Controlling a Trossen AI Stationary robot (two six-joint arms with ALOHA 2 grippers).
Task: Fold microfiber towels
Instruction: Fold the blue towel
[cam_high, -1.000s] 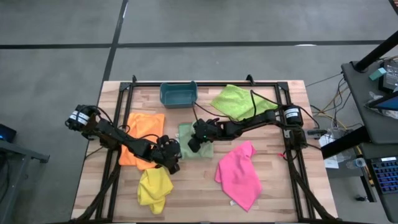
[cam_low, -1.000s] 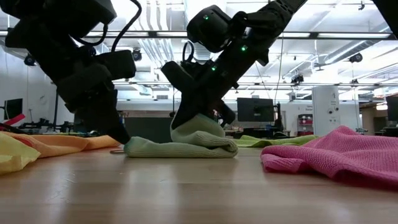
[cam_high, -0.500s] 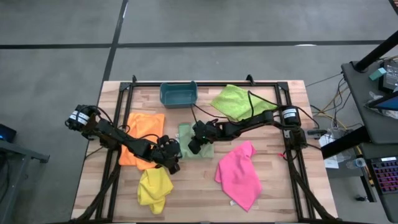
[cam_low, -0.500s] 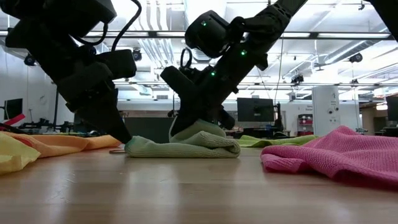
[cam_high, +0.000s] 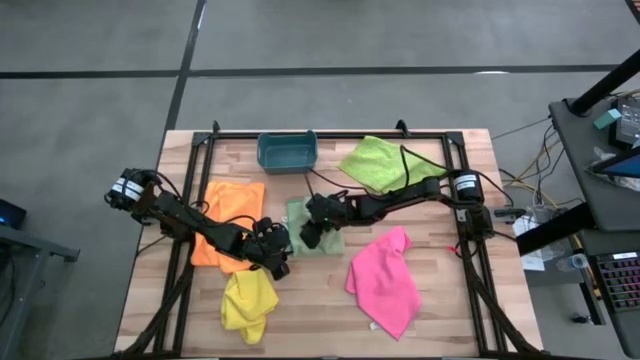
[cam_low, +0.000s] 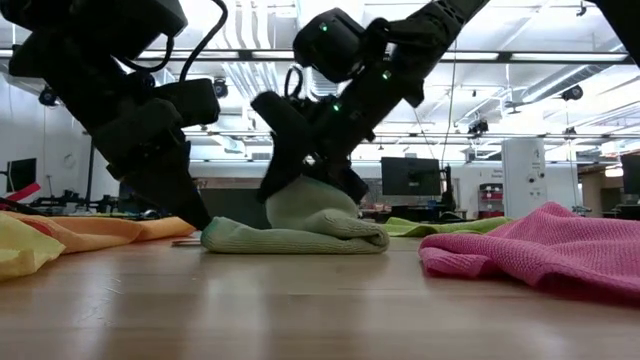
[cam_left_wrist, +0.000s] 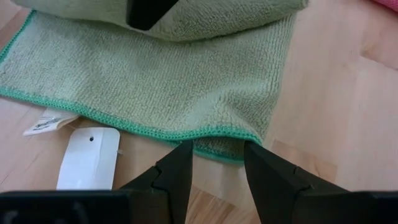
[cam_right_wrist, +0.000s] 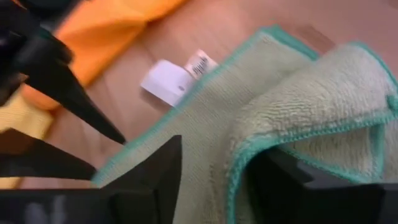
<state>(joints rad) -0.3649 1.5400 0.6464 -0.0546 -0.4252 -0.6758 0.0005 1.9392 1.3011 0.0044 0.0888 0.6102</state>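
The step in hand is the folding of the pale mint green towel (cam_high: 312, 226), which lies in the middle of the desk (cam_high: 455, 300), between the orange towel (cam_high: 228, 213) and the pink towel (cam_high: 387, 282). The right tool (cam_right_wrist: 214, 177) stands over this towel, and a raised fold of the cloth sits between its two fingers. The fingers stand apart, so I judge that the fold is being let go, but I cannot tell for sure whether the cloth is free of them or only loosely held. The left tool (cam_left_wrist: 216, 163) is at the near edge of the same towel, its fingers half open with the teal hem between them. In the left wrist view the cloth does not look pinched; the tool seems only to steady the edge against the desk.

The next move, in my judgement, asks the right tool to lift clear without dragging the fold, then to press the doubled layer flat.

In the high view the two arms cover most of the mint towel, so its folded shape is hard to read there. The low view shows only a hump of cloth. A white tag (cam_left_wrist: 88, 155) lies beside the hem. The yellow towel (cam_high: 249, 303) and the lime green towel (cam_high: 374, 163) lie apart, still unfolded, and the teal bin (cam_high: 286, 151) stands at the far edge.
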